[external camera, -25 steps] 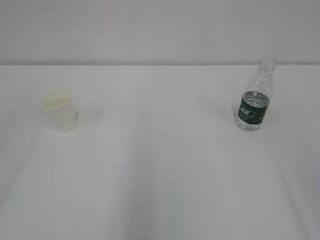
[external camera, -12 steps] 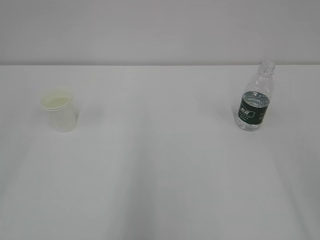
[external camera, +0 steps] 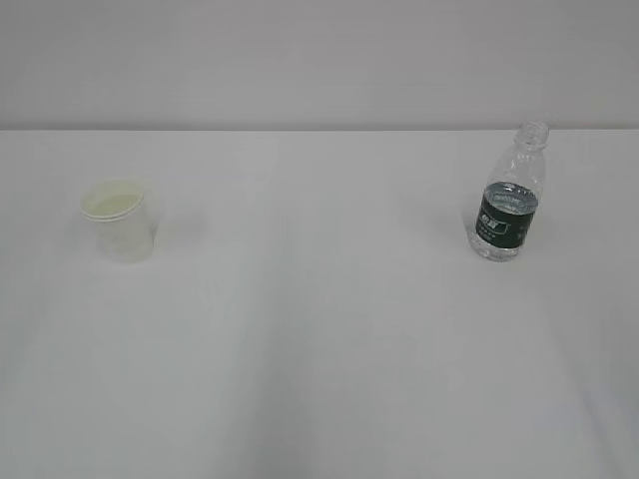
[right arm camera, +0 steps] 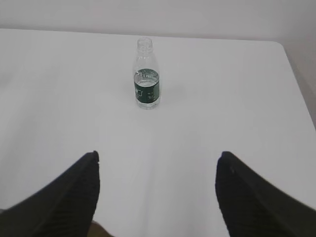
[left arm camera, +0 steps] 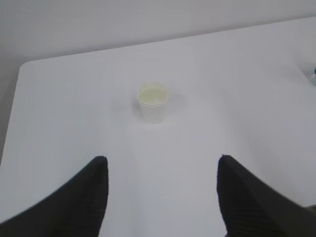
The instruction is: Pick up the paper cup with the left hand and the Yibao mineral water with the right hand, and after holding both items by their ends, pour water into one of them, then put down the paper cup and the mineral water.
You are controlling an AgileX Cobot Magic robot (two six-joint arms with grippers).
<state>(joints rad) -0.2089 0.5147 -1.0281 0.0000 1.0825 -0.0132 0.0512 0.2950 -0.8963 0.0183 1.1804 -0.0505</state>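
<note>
Your paper cup (external camera: 119, 220) stands upright at the table's (external camera: 319, 349) far left; the Yibao mineral water (external camera: 508, 196) stands uncapped at the far right, well apart. Your left hand (left arm camera: 160, 185) and right hand (right arm camera: 157, 180) both hang spread wide, empty, short of each.

bottle label lettering (external camera: 503, 230) too small, unreadable

On the counter (external camera: 319, 329), the paper cup (external camera: 119, 220) stands upright at 9 o'clock and the Yibao mineral water (external camera: 509, 198) at 3 o'clock, well apart.
</note>
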